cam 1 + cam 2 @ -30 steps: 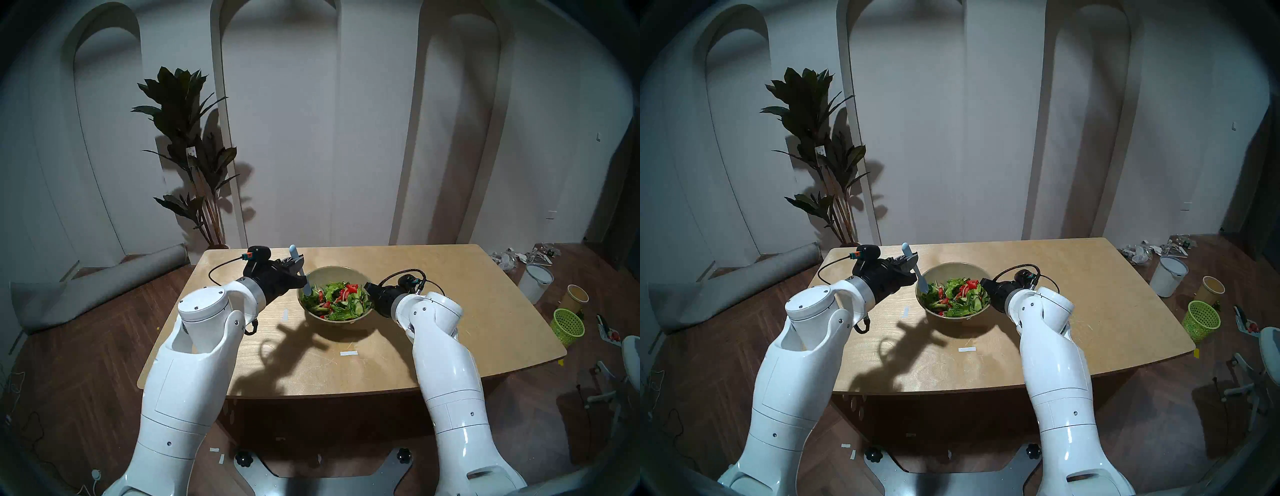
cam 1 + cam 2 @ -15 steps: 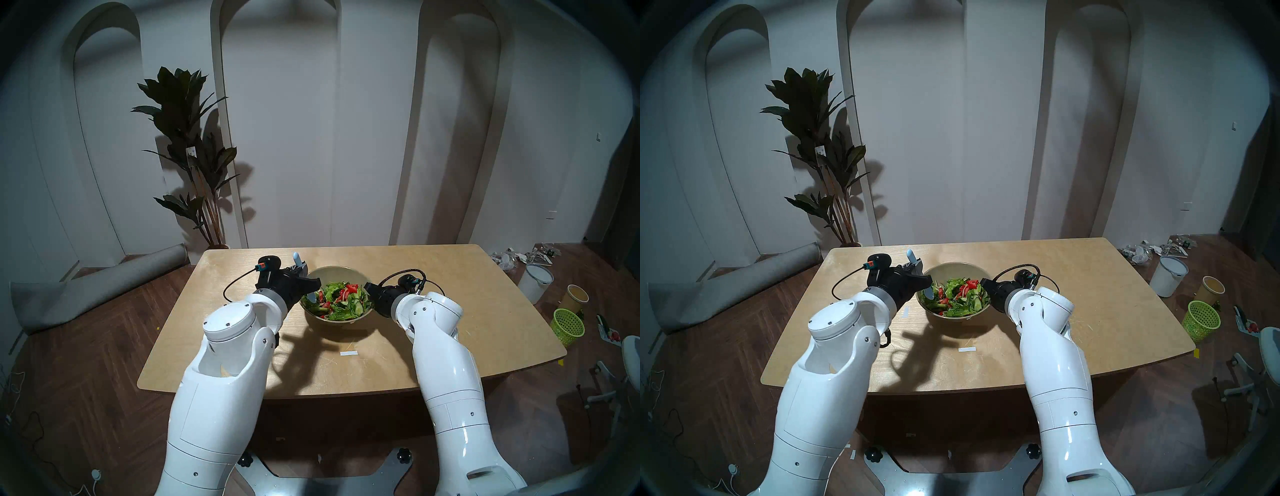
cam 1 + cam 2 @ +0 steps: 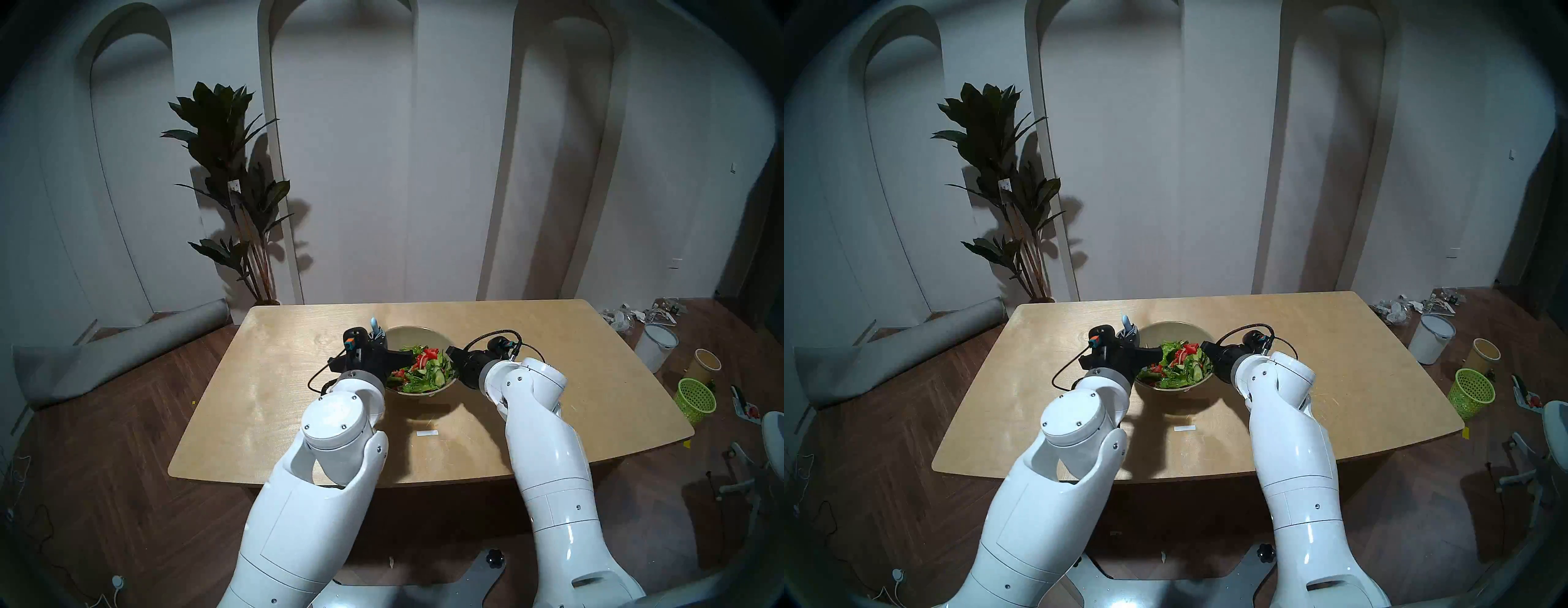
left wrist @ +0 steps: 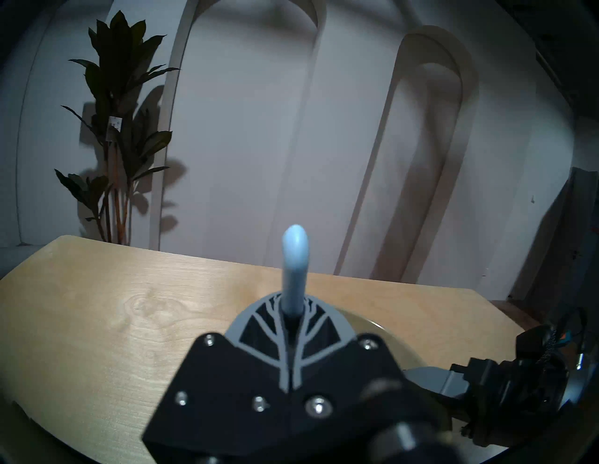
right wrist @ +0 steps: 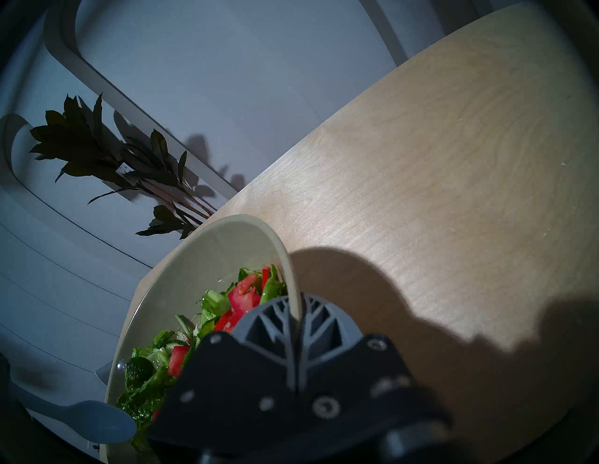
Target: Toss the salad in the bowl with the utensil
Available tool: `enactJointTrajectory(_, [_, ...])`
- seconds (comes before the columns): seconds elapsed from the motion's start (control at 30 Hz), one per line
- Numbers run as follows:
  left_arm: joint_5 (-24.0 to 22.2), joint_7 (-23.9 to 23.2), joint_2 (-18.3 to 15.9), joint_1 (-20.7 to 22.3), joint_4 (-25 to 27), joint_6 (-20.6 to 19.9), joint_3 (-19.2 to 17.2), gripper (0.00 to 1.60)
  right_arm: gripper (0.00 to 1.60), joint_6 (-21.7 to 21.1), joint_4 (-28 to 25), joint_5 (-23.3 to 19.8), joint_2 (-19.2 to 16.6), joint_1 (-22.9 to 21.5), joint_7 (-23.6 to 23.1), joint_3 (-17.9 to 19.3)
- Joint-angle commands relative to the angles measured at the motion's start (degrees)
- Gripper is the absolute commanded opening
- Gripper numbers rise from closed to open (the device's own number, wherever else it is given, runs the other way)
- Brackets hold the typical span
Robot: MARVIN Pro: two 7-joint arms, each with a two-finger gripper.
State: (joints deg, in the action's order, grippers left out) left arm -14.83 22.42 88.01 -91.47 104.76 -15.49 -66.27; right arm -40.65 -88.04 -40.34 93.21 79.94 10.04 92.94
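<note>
Stirring the salad [image 3: 420, 368], the left gripper [image 4: 290, 319] pinched the utensil [image 4: 294, 259]; the right gripper [image 5: 295, 316] pinched the bowl [image 5: 207, 259] rim. Next, scoop gently underneath.

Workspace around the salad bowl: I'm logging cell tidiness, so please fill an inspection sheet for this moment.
Surface: wooden table, bare but for a strip of white tape.
Job's things: bowl of salad mid-table; blue utensil upright, its head by the salad in the right wrist view.
Clutter: nothing seen on the table besides the tape.
Grippers: left tool shut on the utensil's handle; right tool shut on the bowl's rim.
Cables: black cable loops off the left wrist, another arches over the right wrist.
Surroundings: potted plant, rolled mat, green basket, white bucket, paper cup on the floor.
</note>
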Motion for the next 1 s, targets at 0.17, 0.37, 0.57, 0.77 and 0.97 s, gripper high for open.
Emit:
enactJointTrajectory(0.17, [5.76, 13.14, -0.27, 3.16, -1.0, 4.32, 4.85, 0.0, 0.0, 0.11, -0.95, -0.08, -0.01, -0.3, -0.07, 0.12])
enactJointTrajectory(0.37, [5.15, 19.56, -0.4, 4.67, -3.48, 2.75, 7.8, 0.0, 0.0, 0.1, -1.04, -0.09, 0.01, -0.26, -0.05, 0.13])
enactJointTrajectory(0.57, [4.03, 24.22, 0.41, 7.31, -8.65, 1.76, 10.13, 0.0, 0.0, 0.09, -1.07, -0.1, 0.01, -0.24, -0.03, 0.13])
enactJointTrajectory(0.77, [-0.15, 21.34, 0.95, 7.84, -10.92, -0.61, 10.17, 0.0, 0.0, 0.09, -1.07, -0.1, 0.01, -0.24, -0.03, 0.13])
enactJointTrajectory(0.97, [-8.05, 14.42, 1.37, 7.45, -10.06, -2.01, 7.64, 0.0, 0.0, 0.1, -1.03, -0.1, 0.0, -0.26, -0.05, 0.13])
